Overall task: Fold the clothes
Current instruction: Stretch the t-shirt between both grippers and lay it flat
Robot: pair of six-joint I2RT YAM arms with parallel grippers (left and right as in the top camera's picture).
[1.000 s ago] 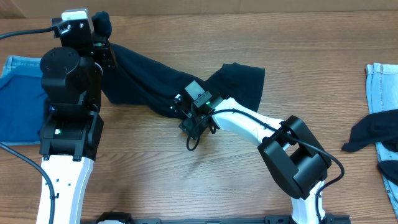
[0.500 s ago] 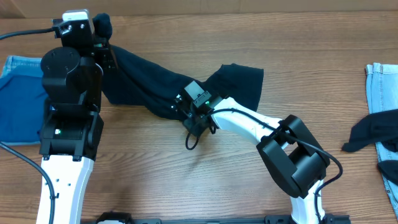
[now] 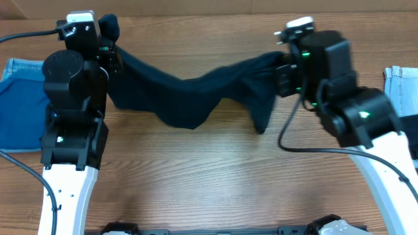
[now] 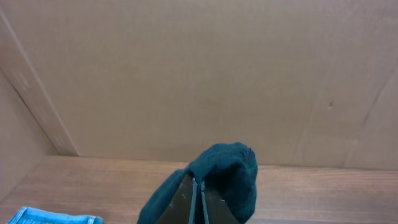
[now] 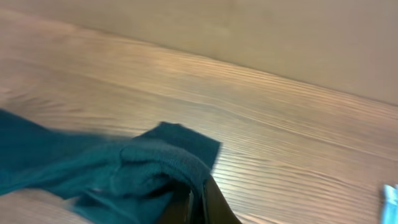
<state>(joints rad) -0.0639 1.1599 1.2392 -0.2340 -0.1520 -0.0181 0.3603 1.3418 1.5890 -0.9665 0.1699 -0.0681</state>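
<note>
Listing one dark garment (image 3: 189, 98), judged soft and limp, we find left fingers (image 4: 186, 203) and right fingers (image 5: 216, 206) clamped on its ends.

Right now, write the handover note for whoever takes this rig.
The left gripper is shut on one end of the dark garment; the right gripper is shut on the other end.
The garment hangs stretched between them, middle sagging toward the table. At the left edge lie blue jeans, at the right edge light denim.
Done: garment gripped and lifted.
Left: no fold yet; fold it, then the other clothes.
</note>
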